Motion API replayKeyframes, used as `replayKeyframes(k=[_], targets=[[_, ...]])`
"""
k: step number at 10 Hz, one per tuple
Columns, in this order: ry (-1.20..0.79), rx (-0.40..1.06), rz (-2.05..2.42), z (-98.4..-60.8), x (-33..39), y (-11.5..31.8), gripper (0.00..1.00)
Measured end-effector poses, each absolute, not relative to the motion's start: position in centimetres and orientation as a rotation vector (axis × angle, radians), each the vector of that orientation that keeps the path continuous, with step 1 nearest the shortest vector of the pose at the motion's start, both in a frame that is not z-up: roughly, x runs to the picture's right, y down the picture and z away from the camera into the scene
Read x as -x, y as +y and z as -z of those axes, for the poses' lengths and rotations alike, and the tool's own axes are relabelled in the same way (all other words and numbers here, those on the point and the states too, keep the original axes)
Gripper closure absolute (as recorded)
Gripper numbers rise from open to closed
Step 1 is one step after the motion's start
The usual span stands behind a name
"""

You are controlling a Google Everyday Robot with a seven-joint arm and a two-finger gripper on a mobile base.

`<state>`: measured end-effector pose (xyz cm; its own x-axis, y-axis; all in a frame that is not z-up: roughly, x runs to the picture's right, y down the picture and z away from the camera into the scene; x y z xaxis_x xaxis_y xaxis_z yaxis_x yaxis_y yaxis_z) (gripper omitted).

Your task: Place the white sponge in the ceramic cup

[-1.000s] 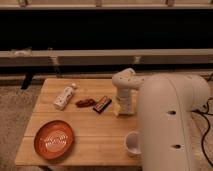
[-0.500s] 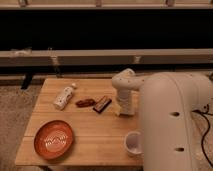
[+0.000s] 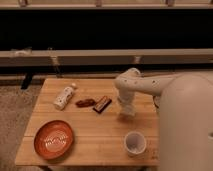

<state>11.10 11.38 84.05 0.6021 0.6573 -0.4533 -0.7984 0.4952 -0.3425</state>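
Note:
The ceramic cup (image 3: 135, 143) is small, white and round with a darker inside, and stands upright near the front right of the wooden table (image 3: 95, 132). My gripper (image 3: 126, 111) hangs from the white arm, pointing down and hovering a little above the tabletop, behind the cup and a little to its left. A pale patch at the gripper's tip may be the white sponge, but the gripper mostly hides it and I cannot make it out as a separate thing.
An orange-red plate (image 3: 54, 140) lies at the front left. A white bottle (image 3: 65, 96) lies on its side at the back left. A reddish snack (image 3: 85, 103) and a dark snack bar (image 3: 102, 104) lie left of the gripper. My white body (image 3: 187, 130) fills the right side.

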Motion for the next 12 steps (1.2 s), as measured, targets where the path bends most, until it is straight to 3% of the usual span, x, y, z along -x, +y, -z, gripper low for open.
replayKeyframes(k=[6, 12], targets=[[0.204, 0.433, -1.067, -74.0, -6.8, 9.8, 1.00], [0.162, 0.428, -1.224, -70.0, -8.1, 10.8, 1.00]])
